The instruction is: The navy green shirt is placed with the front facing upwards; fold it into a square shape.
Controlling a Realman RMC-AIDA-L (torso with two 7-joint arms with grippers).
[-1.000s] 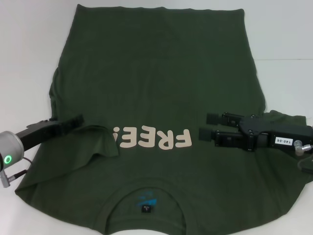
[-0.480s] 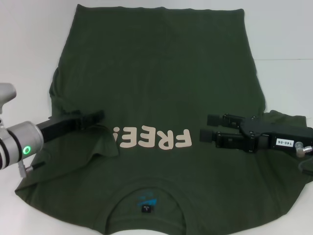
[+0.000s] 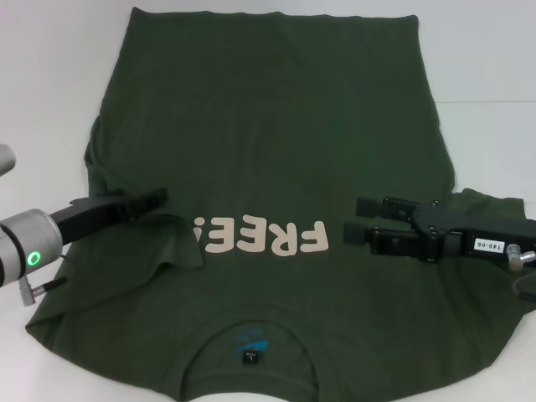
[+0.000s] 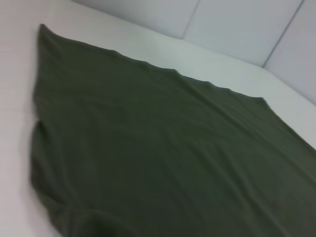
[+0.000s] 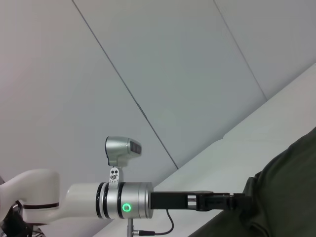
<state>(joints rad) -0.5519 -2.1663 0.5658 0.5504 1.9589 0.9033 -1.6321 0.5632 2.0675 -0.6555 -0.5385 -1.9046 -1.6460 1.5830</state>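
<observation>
The shirt (image 3: 268, 167) lies flat under both grippers. Left gripper (image 3: 159, 198), grip unclear, sits at its folded sleeve; right gripper (image 3: 355, 218) hovers released.

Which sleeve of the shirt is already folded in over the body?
The sleeve by the left gripper: it lies over the navy green shirt; the other sleeve stays spread.

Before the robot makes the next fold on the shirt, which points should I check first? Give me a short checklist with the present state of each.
1. navy green shirt lies front up, lettering visible: ok.
2. Left sleeve flat: not ok, it is folded inward and creased.
3. Right sleeve folded in: not ok, it lies spread outward under the arm.
4. left gripper at the sleeve edge: ok; whether it grips cloth: cannot tell.
5. right gripper open, over the chest beside the lettering: ok.
6. Far hem straight: ok.
</observation>
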